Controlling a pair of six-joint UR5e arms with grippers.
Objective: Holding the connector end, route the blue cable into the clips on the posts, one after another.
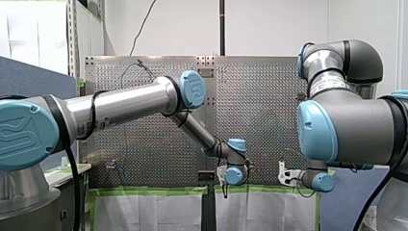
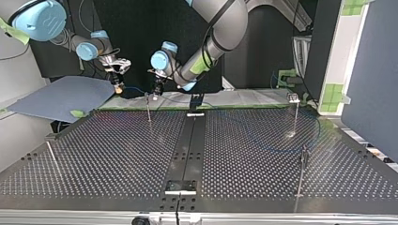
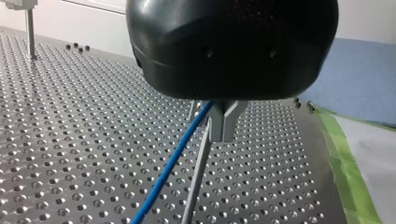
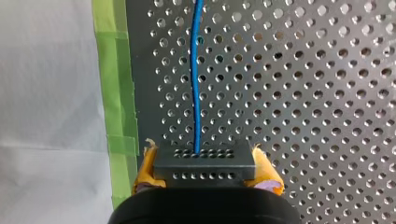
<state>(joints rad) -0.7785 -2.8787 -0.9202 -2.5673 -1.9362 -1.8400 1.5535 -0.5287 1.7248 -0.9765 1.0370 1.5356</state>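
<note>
A: Entry one. What is my right gripper [image 4: 204, 173] doing?

B: Its yellow-padded fingers [image 4: 144, 170] are clamping a dark grey perforated connector block [image 4: 204, 161] from both sides. The thin blue cable [image 4: 196, 84] is coming out of the block's front face. It is running straight ahead over the perforated metal surface [image 4: 303, 93], just beside a strip of green tape [image 4: 114, 93] on the edge.

A: And my left gripper [image 3: 211, 116]?

B: Its metal fingers [image 3: 226, 123] are sitting closed on the blue cable, which is passing between them and slanting down toward the surface. A thin metal post [image 3: 196, 177] is standing just beside the cable. Its top is reaching the fingertips; whether it is touching them, I cannot tell.

A: Placement, going by the top view?

B: Both grippers are hovering at the far edge, left of the middle and near each other, with the cable spanning the gap between them. The post is standing just beside my left gripper. A far-right post [image 2: 295, 115] and a near-right post [image 2: 302, 171] are standing well apart from the grippers.
</note>
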